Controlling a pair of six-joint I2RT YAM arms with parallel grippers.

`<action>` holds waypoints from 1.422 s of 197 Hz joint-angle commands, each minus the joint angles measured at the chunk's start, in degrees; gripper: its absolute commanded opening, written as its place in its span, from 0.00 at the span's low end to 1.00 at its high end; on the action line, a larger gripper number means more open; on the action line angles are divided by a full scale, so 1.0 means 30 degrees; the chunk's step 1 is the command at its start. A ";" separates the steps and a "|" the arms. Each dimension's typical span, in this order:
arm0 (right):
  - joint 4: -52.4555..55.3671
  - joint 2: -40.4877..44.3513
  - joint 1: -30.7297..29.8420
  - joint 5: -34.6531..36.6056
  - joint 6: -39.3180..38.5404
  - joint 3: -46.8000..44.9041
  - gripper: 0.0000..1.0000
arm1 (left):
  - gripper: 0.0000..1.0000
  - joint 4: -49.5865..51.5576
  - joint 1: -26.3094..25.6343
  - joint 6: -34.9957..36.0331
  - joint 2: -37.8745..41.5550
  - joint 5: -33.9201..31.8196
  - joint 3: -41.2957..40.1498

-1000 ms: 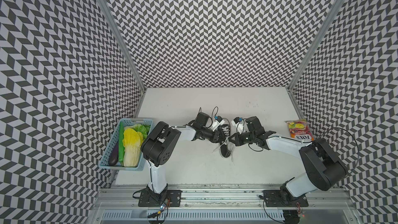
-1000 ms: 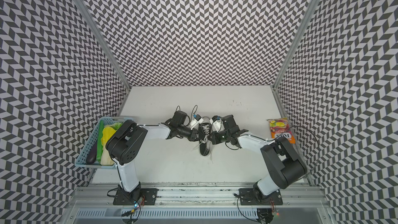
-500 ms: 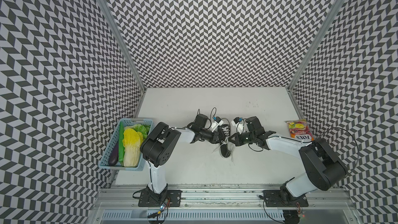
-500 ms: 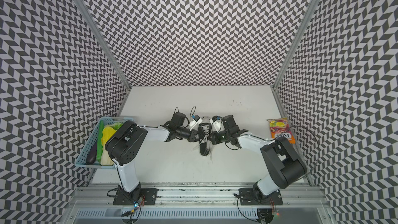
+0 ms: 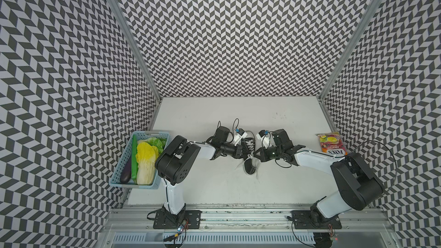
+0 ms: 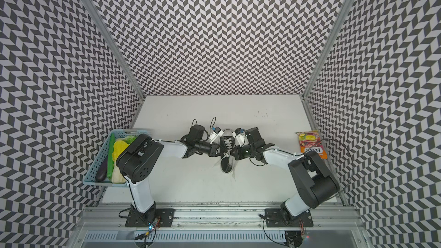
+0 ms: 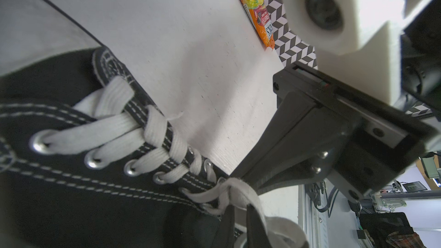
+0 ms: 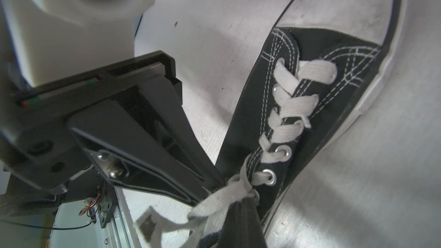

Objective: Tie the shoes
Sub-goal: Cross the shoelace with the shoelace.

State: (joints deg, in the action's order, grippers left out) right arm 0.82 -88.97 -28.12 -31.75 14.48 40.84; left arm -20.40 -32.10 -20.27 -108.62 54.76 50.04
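Note:
One of the shoes, a black canvas sneaker point(image 5: 249, 163) point(image 6: 226, 163) with a white toe cap, lies mid-table with its toe toward the back wall. Its white laces point(image 7: 143, 127) point(image 8: 288, 106) cross the eyelets and bunch into a knot point(image 7: 235, 187) at the top of the tongue. My left gripper point(image 7: 238, 208) point(image 5: 243, 155) comes in from the left, its fingers closed on a lace strand beside the knot. My right gripper point(image 8: 242, 205) point(image 5: 256, 156) comes in from the right, shut on the lace at the knot. Loose lace ends point(image 8: 152, 225) trail toward the table's front.
A blue basket point(image 5: 114, 182) point(image 6: 90, 182) of vegetables stands at the table's left edge, beside the left arm's base. A colourful candy bag point(image 5: 331, 144) point(image 6: 311, 145) point(image 7: 259, 10) lies at the right edge by the patterned wall.
My left gripper has shifted slightly beside the shoe. The shoe and the right arm stay where they were.

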 commanded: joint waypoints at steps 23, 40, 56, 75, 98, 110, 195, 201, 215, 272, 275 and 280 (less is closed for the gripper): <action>-0.0566 -0.0228 -0.0148 0.0036 -0.0212 0.0435 0.00 | 0.20 -0.1125 0.0079 -0.0391 0.0553 0.0201 -0.0243; -0.0563 -0.0246 -0.0148 0.0036 -0.0238 0.0450 0.00 | 0.22 -0.1103 0.0010 -0.0387 0.0429 0.0259 -0.0255; -0.0566 -0.0256 -0.0171 0.0022 -0.0238 0.0449 0.00 | 0.23 -0.1101 -0.0002 -0.0389 0.0405 0.0211 -0.0312; -0.0566 -0.0256 -0.0149 0.0006 -0.0227 0.0420 0.00 | 0.22 -0.1166 -0.0023 -0.0391 0.0535 -0.0194 -0.0359; -0.0566 -0.0256 -0.0149 -0.0023 -0.0208 0.0391 0.00 | 0.21 -0.1313 -0.0024 -0.0566 0.0488 -0.0206 -0.0205; -0.0566 -0.0285 -0.0149 -0.0052 -0.0226 0.0442 0.00 | 0.21 -0.1227 -0.0075 -0.0539 0.0359 -0.0076 -0.0100; -0.0650 -0.0285 -0.0149 -0.0184 -0.0249 0.0424 0.00 | 0.24 -0.0966 -0.0404 -0.0409 -0.0140 0.0342 0.0018; -0.0654 -0.0286 -0.0149 -0.0241 -0.0254 0.0420 0.00 | 0.24 -0.0889 -0.0430 -0.0395 -0.0171 0.0369 0.0022; -0.0711 -0.0311 -0.0170 -0.0365 -0.0271 0.0466 0.00 | 0.25 -0.0857 -0.0465 -0.0333 -0.0239 0.0408 0.0071; -0.1002 -0.0344 -0.0178 -0.1109 -0.0411 0.0393 0.00 | 0.19 -0.0668 -0.0637 -0.0273 -0.0558 0.0610 0.0443; -0.1031 -0.0344 -0.0185 -0.1137 -0.0430 0.0395 0.00 | 0.18 -0.0647 -0.0653 -0.0274 -0.0583 0.0627 0.0478; -0.1060 -0.0369 -0.0183 -0.1233 -0.0458 0.0380 0.00 | 0.17 -0.0644 -0.0649 -0.0274 -0.0616 0.0635 0.0524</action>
State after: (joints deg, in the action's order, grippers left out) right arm 0.86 -89.32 -28.12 -32.97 14.28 40.97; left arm -22.22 -33.12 -21.91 -109.16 54.94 49.76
